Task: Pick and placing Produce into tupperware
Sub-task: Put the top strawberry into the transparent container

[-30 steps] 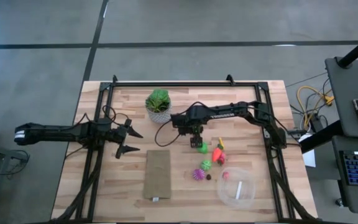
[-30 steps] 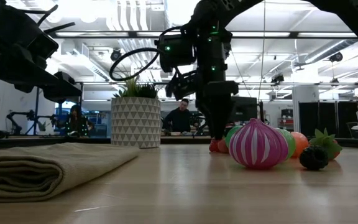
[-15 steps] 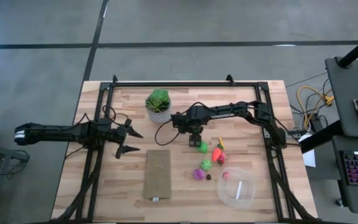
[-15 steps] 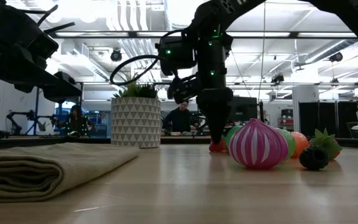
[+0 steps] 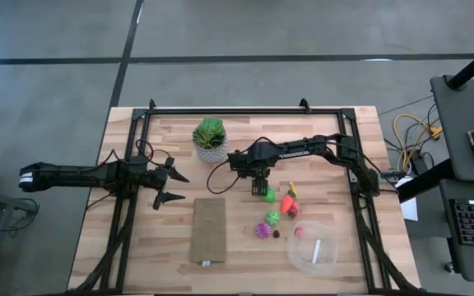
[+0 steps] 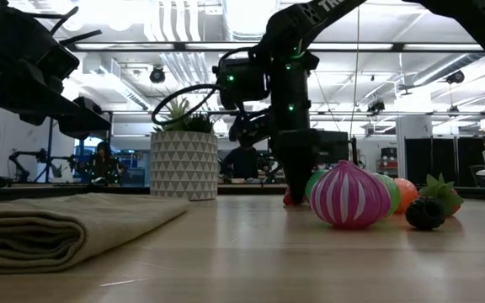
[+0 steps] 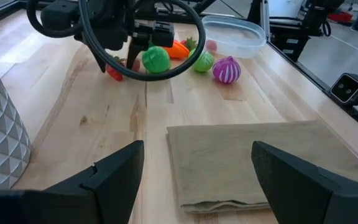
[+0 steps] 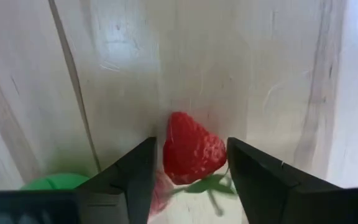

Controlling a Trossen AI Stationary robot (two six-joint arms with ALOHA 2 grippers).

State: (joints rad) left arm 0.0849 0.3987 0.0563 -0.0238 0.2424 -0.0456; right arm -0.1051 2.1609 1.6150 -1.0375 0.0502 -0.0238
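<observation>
My right gripper (image 8: 191, 186) is closing and points down over a red toy strawberry (image 8: 192, 155) that lies on the table, one finger on either side of it and hardly any gap left. In the low view the strawberry (image 6: 290, 199) shows at the fingertips (image 6: 297, 187). Beside it lie a green piece (image 5: 268, 195), an orange carrot (image 5: 288, 203), a spiky green piece (image 5: 272, 218) and a magenta onion (image 6: 349, 195). The clear round tupperware (image 5: 313, 247) stands near the table's right near corner. My left gripper (image 5: 168, 186) waits open above the table's left side.
A potted plant (image 5: 210, 138) stands toward the far edge, left of my right arm. A folded brown cloth (image 5: 209, 230) lies flat near the table's middle. A small dark piece (image 5: 276, 233) lies by the tupperware, and a pink piece (image 5: 299, 231) lies inside it. A black frame rail (image 5: 245, 110) rims the table.
My right gripper has come down a little over the strawberry and begun to close. The produce and the tupperware have kept their places.
</observation>
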